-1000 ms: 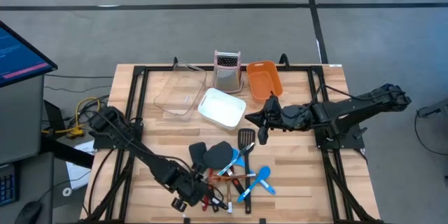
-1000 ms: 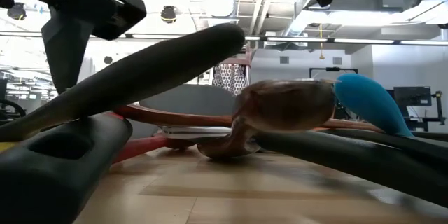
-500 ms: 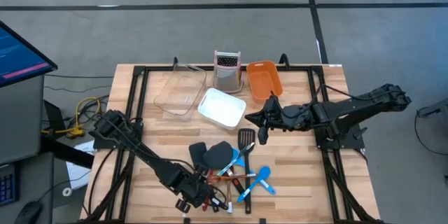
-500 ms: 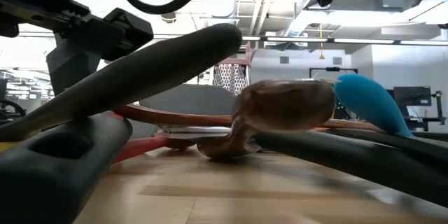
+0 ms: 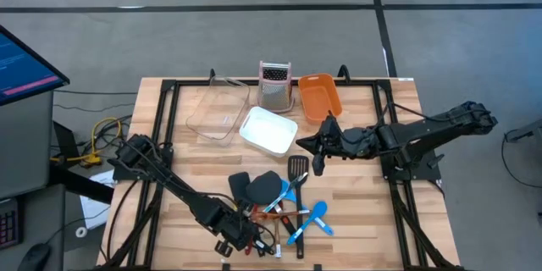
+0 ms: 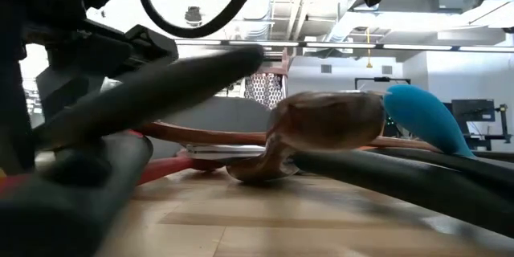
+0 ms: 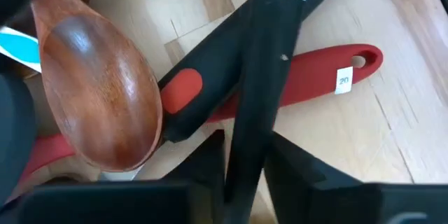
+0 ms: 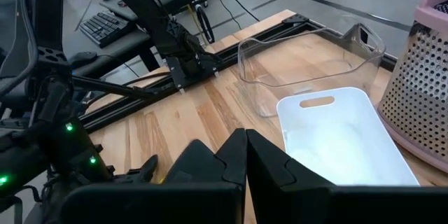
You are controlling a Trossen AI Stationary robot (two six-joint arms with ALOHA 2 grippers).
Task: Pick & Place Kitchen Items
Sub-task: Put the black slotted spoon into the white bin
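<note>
The kitchen items lie in a heap near the table's front edge: black spatulas (image 5: pixel 254 188), a slotted turner (image 5: pixel 297 169), blue spoons (image 5: pixel 315 218), a wooden spoon (image 7: pixel 101 98) and a red handle (image 7: pixel 315 77). My left gripper (image 5: pixel 244 237) is low in the heap's left side, shut on a long black utensil handle (image 7: pixel 262 77) that lies across the red handle. My right gripper (image 5: pixel 317 154) hangs shut over the table's middle, to the right of the white tub, holding nothing. My left gripper pinches the black handle (image 7: pixel 246 147) between its two fingers (image 7: pixel 210 157), one on each long side. The fingers lie across the handle. The handle runs on past the fingertips over the red handle and a black handle with an orange spot (image 7: pixel 185 91), in the heap.
At the back stand a clear tub (image 5: pixel 218 112), a white tub (image 5: pixel 269 129), an orange tub (image 5: pixel 319 97) and a steel grater with a pink top (image 5: pixel 273 85). Black frame rails (image 5: pixel 169 135) run along both sides of the table.
My left gripper has gone a little lower, deeper into the heap. In the low view the black handle in front has shifted and shows blurred, while the wooden spoon and blue spoon stay put.
</note>
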